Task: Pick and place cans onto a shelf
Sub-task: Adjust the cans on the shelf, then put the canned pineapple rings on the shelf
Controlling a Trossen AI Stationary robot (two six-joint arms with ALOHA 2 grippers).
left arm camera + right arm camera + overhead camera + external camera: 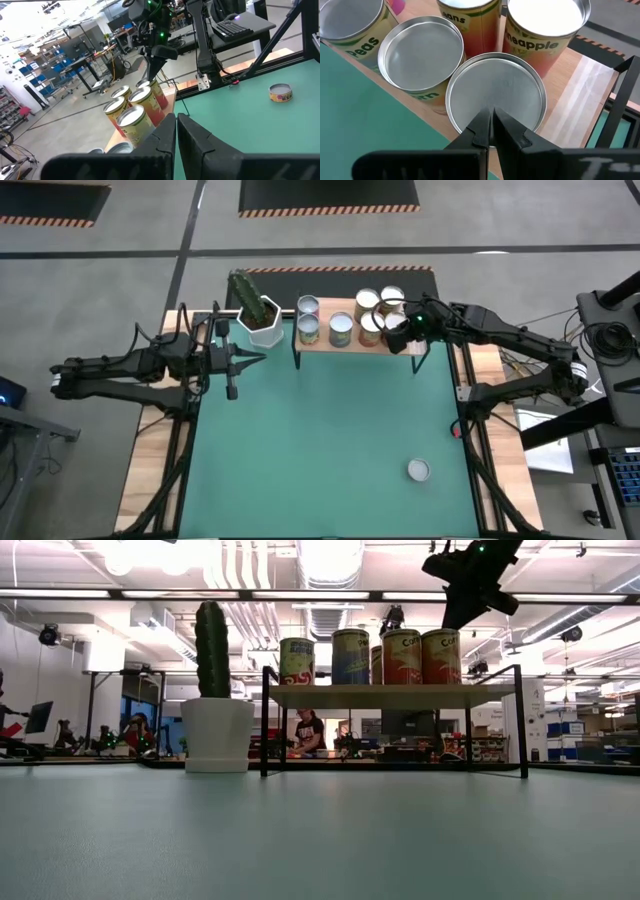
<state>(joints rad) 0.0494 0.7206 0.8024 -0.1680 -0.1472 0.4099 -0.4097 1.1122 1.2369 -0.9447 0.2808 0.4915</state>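
Hovering over shelf point(345, 340) cans point(372, 328) — right end effector point(397, 338) closed, empty | left point(256, 360) closed — idle

Cans point(340, 330) on shelf point(352, 346), cactus pot point(265, 323) left; one can point(418, 470) on table, front-right.

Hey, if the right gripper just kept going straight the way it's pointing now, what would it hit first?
Most likely the silvery top of the can right beneath it on the shelf. The shut right gripper points down at that lid, though the gap between them is hard to judge.
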